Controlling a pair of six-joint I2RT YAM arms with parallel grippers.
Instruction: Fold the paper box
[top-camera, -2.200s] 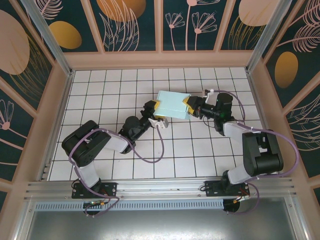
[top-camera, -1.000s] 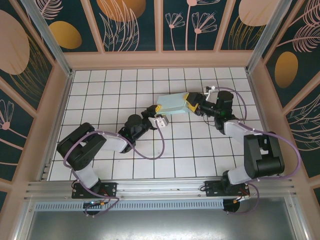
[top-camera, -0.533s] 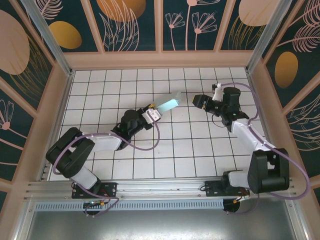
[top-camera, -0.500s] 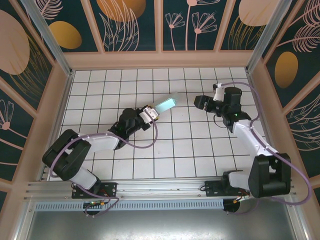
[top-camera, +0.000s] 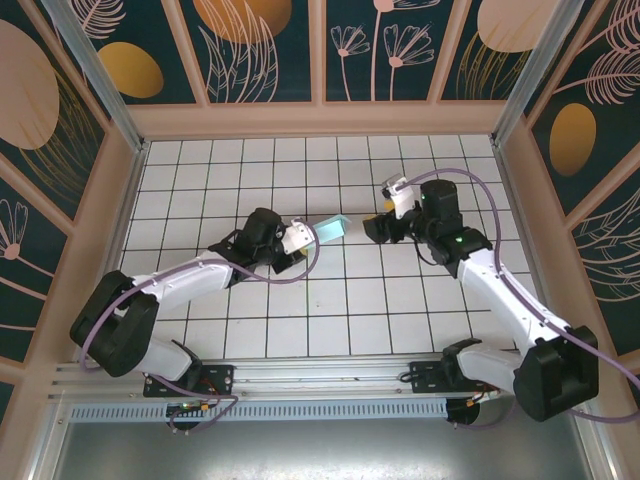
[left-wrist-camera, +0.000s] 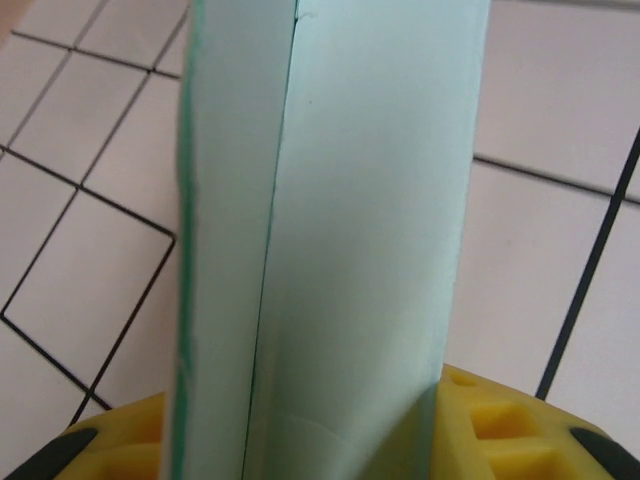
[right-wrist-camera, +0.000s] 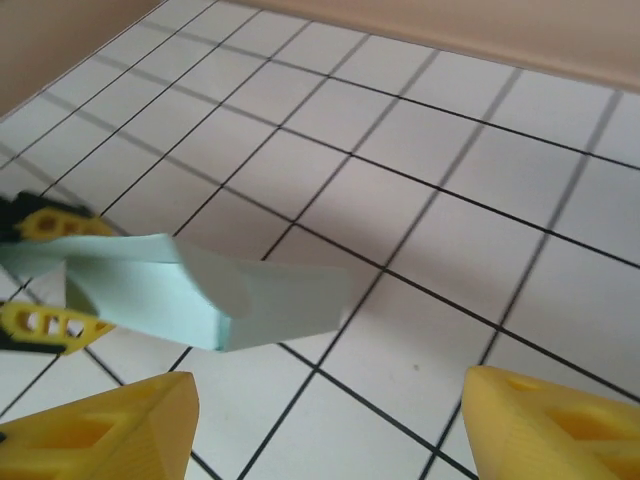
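Mid-fold, our left pincer (top-camera: 303, 238) pinches the pale-blue card box (top-camera: 331, 228); our spread right pincer (top-camera: 372, 229) should grip its free end.

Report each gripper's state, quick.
Left gripper: shut on the paper box.
Right gripper: open, holding nothing.

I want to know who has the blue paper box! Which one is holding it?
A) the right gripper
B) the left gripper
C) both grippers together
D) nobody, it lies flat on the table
B: the left gripper pinches the paper box between its yellow fingers and holds it off the tiles, while the right gripper is open and apart from it.
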